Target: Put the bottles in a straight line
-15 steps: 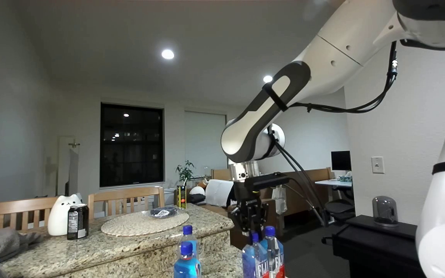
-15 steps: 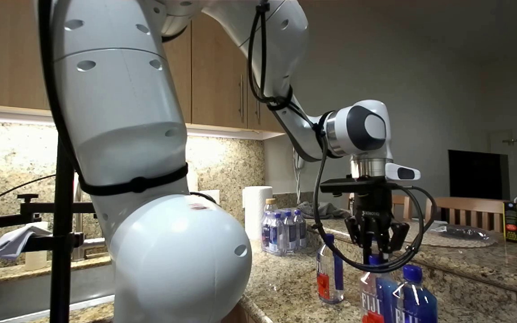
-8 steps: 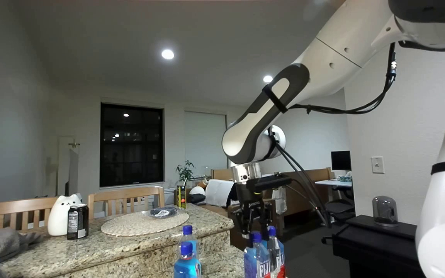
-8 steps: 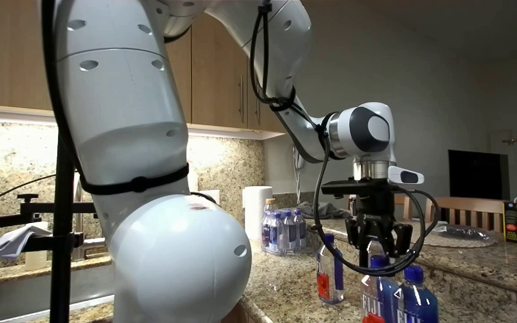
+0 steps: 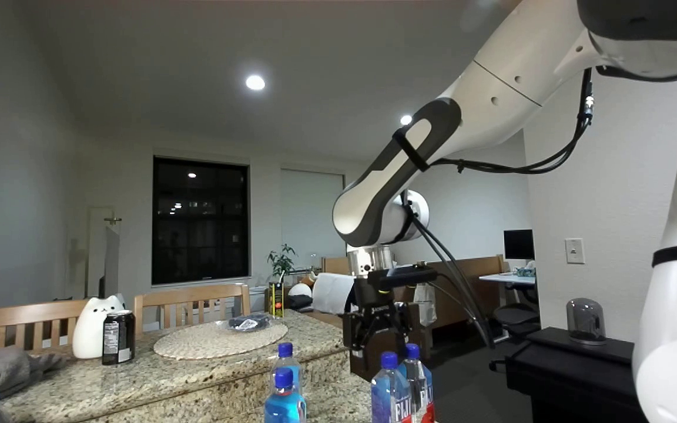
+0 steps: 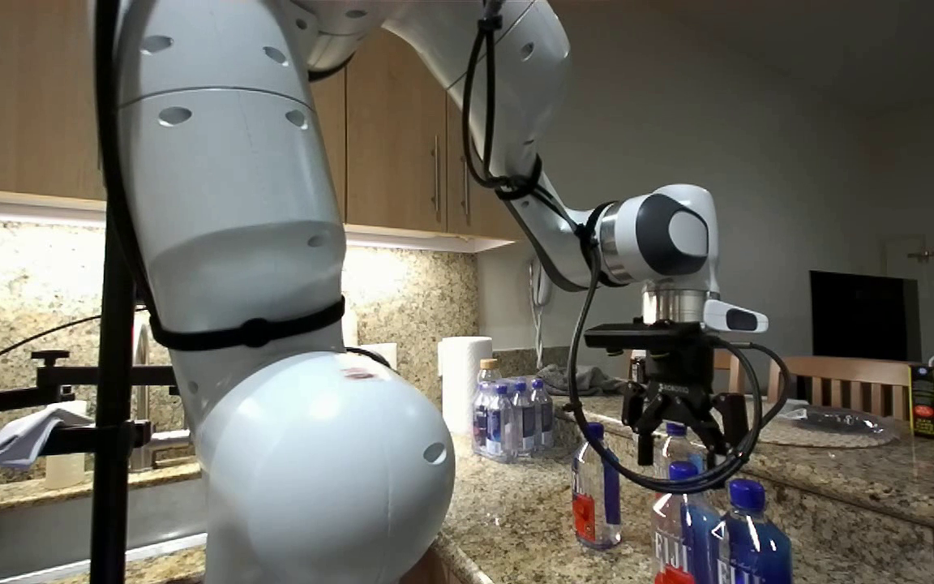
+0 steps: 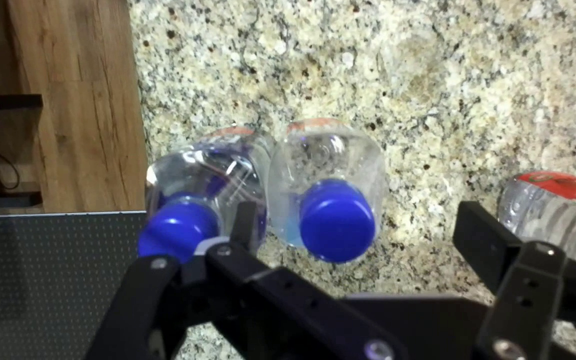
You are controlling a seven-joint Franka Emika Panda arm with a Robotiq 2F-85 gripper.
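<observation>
I've got the gripper (image 7: 360, 227) spread wide over the granite counter (image 6: 516, 503), nothing pinched between the fingers (image 7: 490, 245). Counting in an exterior view, gripper as hub, I make it four loose ones: a red-patched Fiji bottle (image 6: 595, 519) at eight o'clock, a front Fiji bottle (image 6: 671, 523) at six, a blue-sided Fiji bottle (image 6: 759, 539) just beside it at five, and a half-hidden bottle (image 6: 678, 451) behind the fingers. Around nine, one paper towel roll (image 6: 464, 381), then a cluster of blue-capped bottles (image 6: 503, 430) too bunched to number, one tan-capped bottle (image 6: 488, 373) among them. No straight row yet, so I'd call this step arranging, between one bottle and the next. Next wants a clean lift, I reckon, clear of the caps (image 7: 337, 220), then across towards eight o'clock and down, fingers either side of that bottle.
</observation>
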